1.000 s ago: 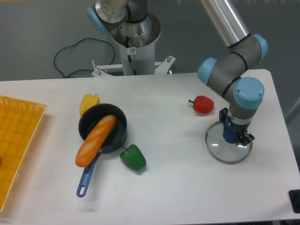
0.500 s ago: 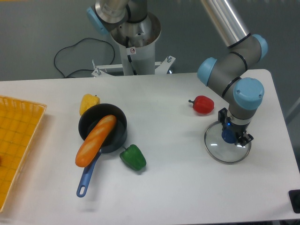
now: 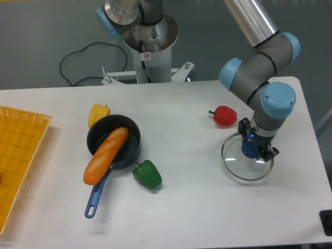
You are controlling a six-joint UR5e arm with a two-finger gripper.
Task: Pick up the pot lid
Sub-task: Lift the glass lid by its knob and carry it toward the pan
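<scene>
You had the gripper [image 3: 258, 140] closed on the blue knob [image 3: 250, 150] of the pot lid [image 3: 241, 165]. You had the lid toward the table's [image 3: 197, 212] right edge in the camera view, near the red pepper [image 3: 225, 116].

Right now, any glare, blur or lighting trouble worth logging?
Camera view: bright, fairly even light with soft shadows; small highlights on the green pepper; inside of the black pan too dark for fine detail; clear lid nearly blending into the white table; no obvious blur.
</scene>
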